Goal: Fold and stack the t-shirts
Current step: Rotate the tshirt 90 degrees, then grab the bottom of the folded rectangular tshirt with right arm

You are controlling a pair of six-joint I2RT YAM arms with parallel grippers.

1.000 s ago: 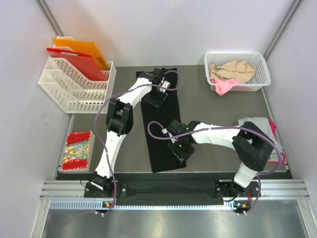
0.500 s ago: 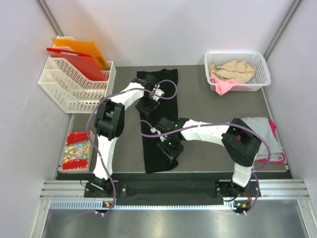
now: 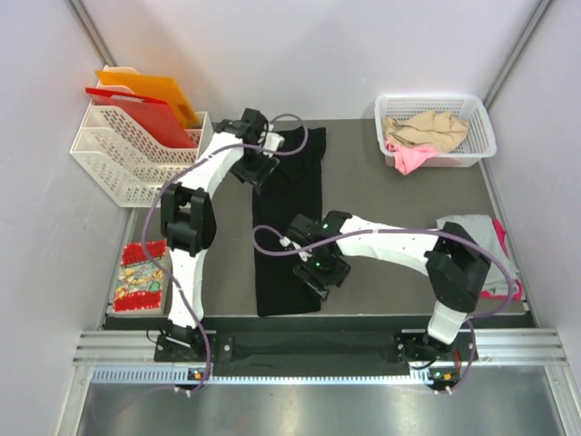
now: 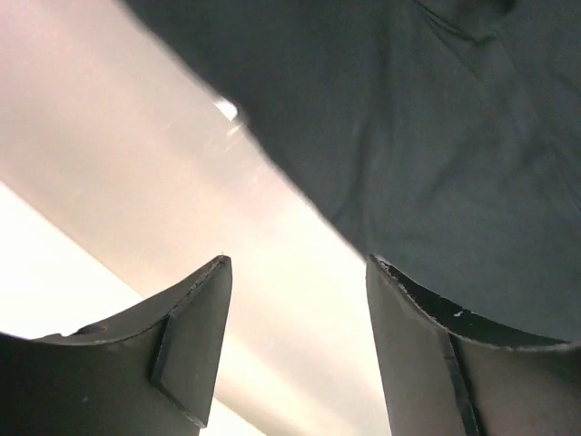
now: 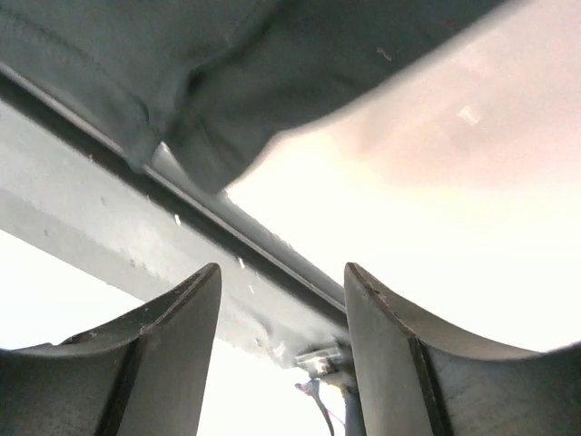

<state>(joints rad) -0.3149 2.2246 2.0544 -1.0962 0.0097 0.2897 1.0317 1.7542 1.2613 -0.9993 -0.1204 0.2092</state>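
While the black t-shirt [image 3: 289, 218] lies as a long narrow strip down the middle of the bench [image 3: 390, 200], I see both pincers gaping wide and empty. The left pincer [image 4: 298, 272] is at its far left edge, the right pincer [image 5: 281, 272] at its near right edge. My worry: a finger catching only the top layer, or dragging the hem, would undo the fold. More shirts [image 3: 425, 127] wait in the basket [image 3: 445, 162], far right.

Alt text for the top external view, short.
A black t-shirt folded into a long strip lies mid-table; the left gripper hovers at its far left side, the right gripper at its near right edge. A white basket holds more shirts.
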